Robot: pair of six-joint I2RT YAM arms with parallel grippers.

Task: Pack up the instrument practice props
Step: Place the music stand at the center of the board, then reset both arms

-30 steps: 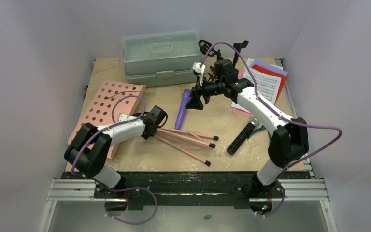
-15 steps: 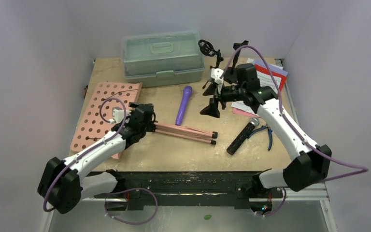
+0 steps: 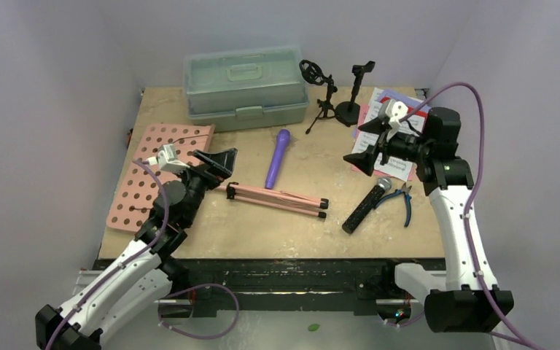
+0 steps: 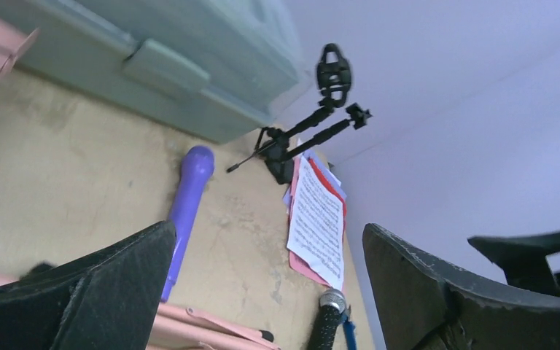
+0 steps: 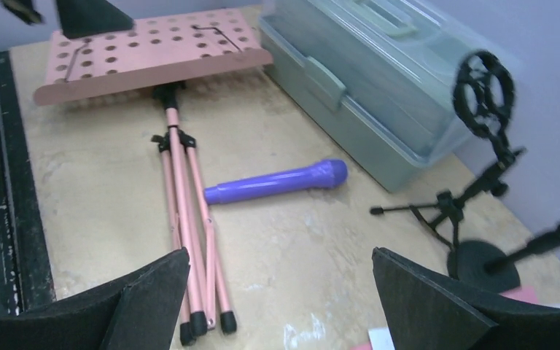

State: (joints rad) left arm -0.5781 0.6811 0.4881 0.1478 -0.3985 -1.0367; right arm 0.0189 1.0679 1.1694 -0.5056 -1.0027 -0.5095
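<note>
One perforated pink tray (image 3: 146, 171) lay flat on the wooden table (image 3: 211, 237), just left of and partly under the left gripper (image 3: 219, 159). That gripper's jaws were spread wide and held nothing. From its right side one pink tripod (image 3: 277, 198) ran rightward, its three legs folded together. Its long axis was nearly level across the table, with the rubber feet pointing right.

Beyond the left gripper stood one closed grey-green plastic case (image 3: 244, 87). Between the two grippers lay one purple microphone (image 3: 278, 157). Its long axis ran near to far, and its rounded head pointed away toward the case.

Beyond the right gripper (image 3: 357, 144), to its left, two small black mic mounts (image 4: 292, 142) stood upright side by side. One was a ring-headed mount (image 3: 311, 71) on thin legs, the other a clip-topped mount (image 3: 348, 111) on a round base. The right gripper was raised above the table, its jaws spread apart and empty.

Just on its near side lay one black silver-headed microphone (image 3: 363, 208), set diagonally with its silver head pointing up toward the gripper. Behind the gripper lay overlapping red and white sheet-music pages (image 4: 317, 222), too stacked to count. One pair of blue-handled pliers (image 3: 407, 204) lay just right of the black microphone's head.
</note>
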